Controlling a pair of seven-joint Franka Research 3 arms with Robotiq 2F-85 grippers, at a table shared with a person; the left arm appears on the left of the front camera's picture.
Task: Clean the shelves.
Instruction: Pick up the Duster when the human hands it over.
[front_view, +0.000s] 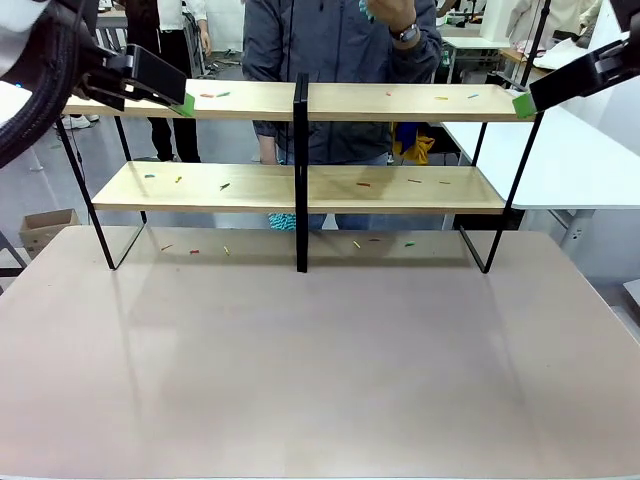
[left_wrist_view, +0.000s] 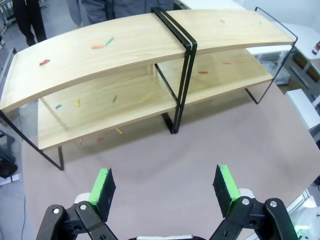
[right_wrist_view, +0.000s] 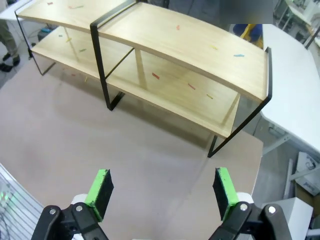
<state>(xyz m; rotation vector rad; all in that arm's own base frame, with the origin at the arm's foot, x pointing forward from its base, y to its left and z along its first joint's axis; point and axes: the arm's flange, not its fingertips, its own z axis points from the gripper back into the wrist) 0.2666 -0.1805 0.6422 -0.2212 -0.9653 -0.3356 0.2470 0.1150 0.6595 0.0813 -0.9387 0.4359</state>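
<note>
Left jaws and right jaws, both open with green pads (left_wrist_view: 102, 186) wide apart and gripping nothing, hang above the worktop (front_view: 320, 380). The shelves (front_view: 250, 186) stand beyond both along its far edge, untouched and strewn with small coloured bits (left_wrist_view: 98, 47). A person (front_view: 340, 50) stands behind.

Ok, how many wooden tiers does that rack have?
2: an upper board and a lower board, each running past the black centre post. None looks hidden.
</note>
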